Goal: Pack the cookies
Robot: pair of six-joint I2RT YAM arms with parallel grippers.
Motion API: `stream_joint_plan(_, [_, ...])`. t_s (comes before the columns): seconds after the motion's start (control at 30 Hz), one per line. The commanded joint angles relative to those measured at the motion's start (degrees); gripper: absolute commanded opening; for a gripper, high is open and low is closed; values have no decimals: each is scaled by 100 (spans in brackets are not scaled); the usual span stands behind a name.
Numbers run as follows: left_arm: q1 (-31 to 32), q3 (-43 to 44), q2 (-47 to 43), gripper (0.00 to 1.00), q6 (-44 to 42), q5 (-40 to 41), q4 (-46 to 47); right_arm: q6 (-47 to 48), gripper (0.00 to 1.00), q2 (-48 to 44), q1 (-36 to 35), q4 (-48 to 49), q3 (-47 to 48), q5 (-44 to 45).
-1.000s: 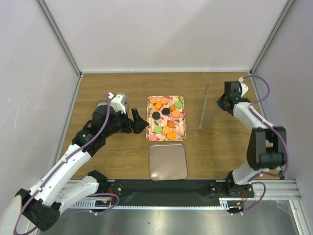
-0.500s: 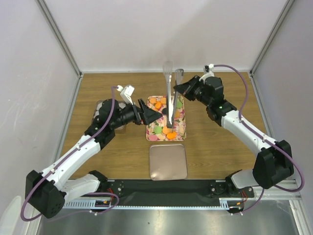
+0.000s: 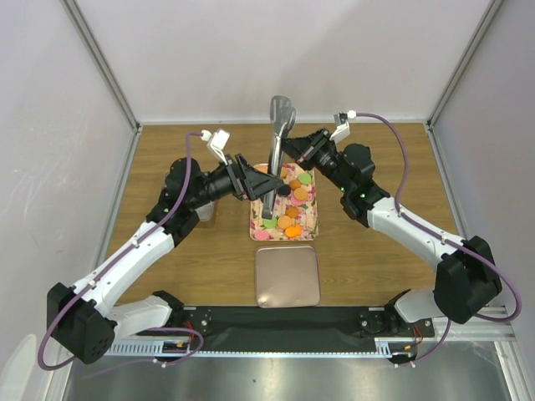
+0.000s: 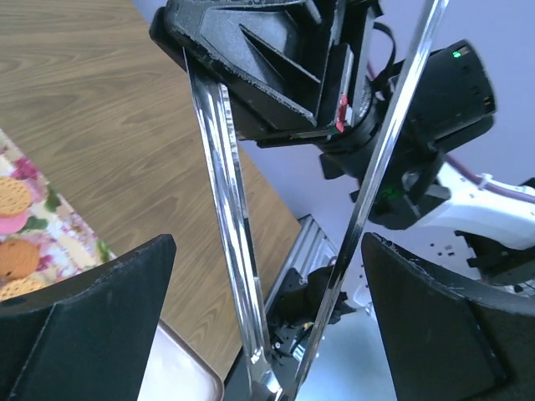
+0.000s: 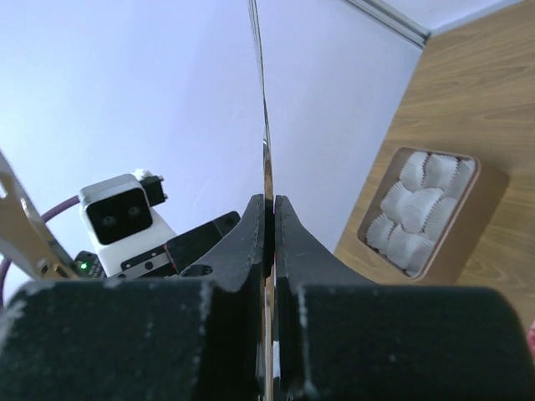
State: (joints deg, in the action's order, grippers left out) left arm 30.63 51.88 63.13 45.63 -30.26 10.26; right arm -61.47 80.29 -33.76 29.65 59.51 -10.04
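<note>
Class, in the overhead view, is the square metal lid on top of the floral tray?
No, the metal lid lies flat, apart from the floral tray, whose cookies are uncovered.

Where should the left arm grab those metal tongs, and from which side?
Probably mid-length, across both blades, from their outer sides. The tongs stand tilted, the right gripper pinching a blade; the blades spread from the joined end, and the open left gripper straddles them, so closing should squeeze them together.

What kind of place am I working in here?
Probably a lab test cell, not a kitchen: plain white panel walls, aluminium frame posts, arms bolted to a rail at the table edge.
</note>
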Motion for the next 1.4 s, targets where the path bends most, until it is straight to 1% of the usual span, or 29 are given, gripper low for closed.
stream_joint_plan(0.0, [4, 200, 94, 100, 420, -392, 731, -339, 0, -110, -26, 1165, -106, 152])
stream_joint_plan(0.03, [4, 148, 103, 100, 508, -445, 993, -391, 0, -102, -43, 1427, -167, 134])
stream_joint_plan(0.17, [-22, -2, 173, 100, 1043, -639, 1599, -576, 0, -75, -96, 1895, -386, 230])
stream_joint_plan(0.23, [-22, -72, 217, 100, 1211, -718, 1777, -585, 0, -101, -113, 2192, -501, 318])
stream_joint_plan(0.4, [-22, -230, 270, 100, 1686, -815, 2331, -541, 0, -75, -245, 2519, -633, 442])
stream_joint_plan(0.57, [-40, -266, 243, 100, 1722, -894, 2349, -593, 0, -22, -307, 2520, -607, 424])
stream_joint_plan(0.63, [-40, -283, 217, 98, 1599, -877, 2235, -742, 0, -75, -316, 2511, -668, 538])
stream_joint_plan(0.73, [-40, -345, 208, 95, 1537, -815, 2217, -700, 0, -110, -403, 2458, -695, 757])
stream_joint_plan(0.83, [-40, -406, 217, 92, 1616, -824, 2366, -673, 0, -110, -465, 2633, -774, 872])
stream_joint_plan(0.97, [-40, -345, 155, 89, 1441, -745, 2165, -691, 0, -101, -526, 2730, -844, 978])
stream_joint_plan(1.0, [-40, -336, 147, 86, 1414, -736, 2129, -691, 0, -110, -544, 2765, -862, 995])
stream_joint_plan(1.07, [-40, -336, 120, 84, 1361, -709, 2094, -647, 0, -101, -597, 2774, -871, 996])
stream_joint_plan(1.1, [-40, -336, 120, 82, 1352, -683, 2085, -647, 0, -110, -614, 2766, -888, 1143])
stream_joint_plan(1.17, [-40, -336, 68, 81, 1309, -630, 2068, -629, 0, -136, -641, 2809, -958, 1215])
stream_joint_plan(1.27, [-40, -319, 41, 80, 1273, -586, 2067, -611, 0, -145, -650, 2915, -1055, 1250])
stream_joint_plan(1.37, [-40, -284, 67, 75, 1282, -577, 2120, -682, 0, -110, -658, 3204, -1177, 1285])
